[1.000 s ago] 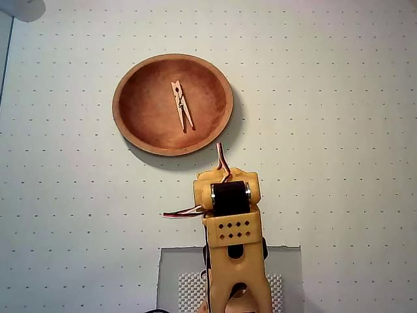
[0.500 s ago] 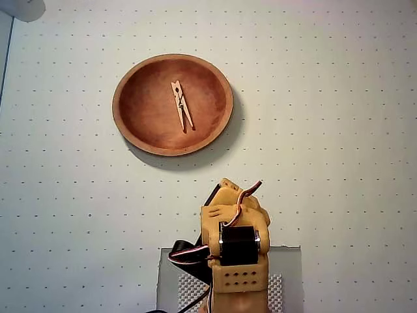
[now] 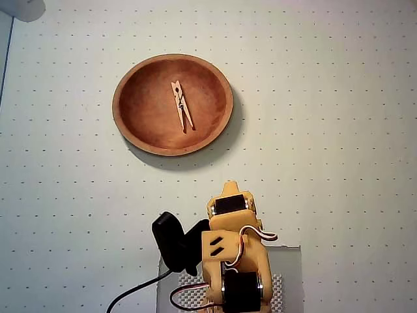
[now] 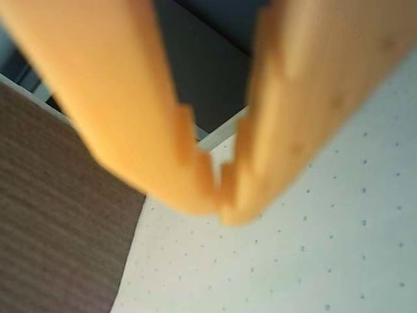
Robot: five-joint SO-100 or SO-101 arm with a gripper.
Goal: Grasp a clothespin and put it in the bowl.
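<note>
Bowl [image 3: 172, 104]: round, shallow, reddish-brown wood with a lighter tan rim. Stands in the upper left part of the overhead view on the tabletop [image 3: 339, 130], casting a shadow along its lower right edge.

Clothespin [image 3: 182, 105]: pale wood, two slim prongs with a metal spring near the middle. Lies flat inside the bowl, near its centre, running roughly top to bottom in the overhead view with a slight tilt. Nothing touches it.

Tabletop: white surface with a regular grid of small dark dots. A grey plate [image 3: 171, 264] sits at the bottom edge of the overhead view under the arm.

Arm [image 3: 233, 261]: orange plastic with black motors and red, white and black wires. Folded at the bottom centre of the overhead view, well apart from the bowl. A black camera block [image 3: 171, 241] with a cable juts out to its left.

Claw [image 4: 220, 189]: seen close and blurred in the wrist view as two orange fingers [image 4: 124, 104] whose tips meet, leaving a wide gap above them. Closed, with nothing held between the tips. Below it lies the dotted tabletop; a dark brown ribbed surface [image 4: 58, 222] fills the left side of that view.
</note>
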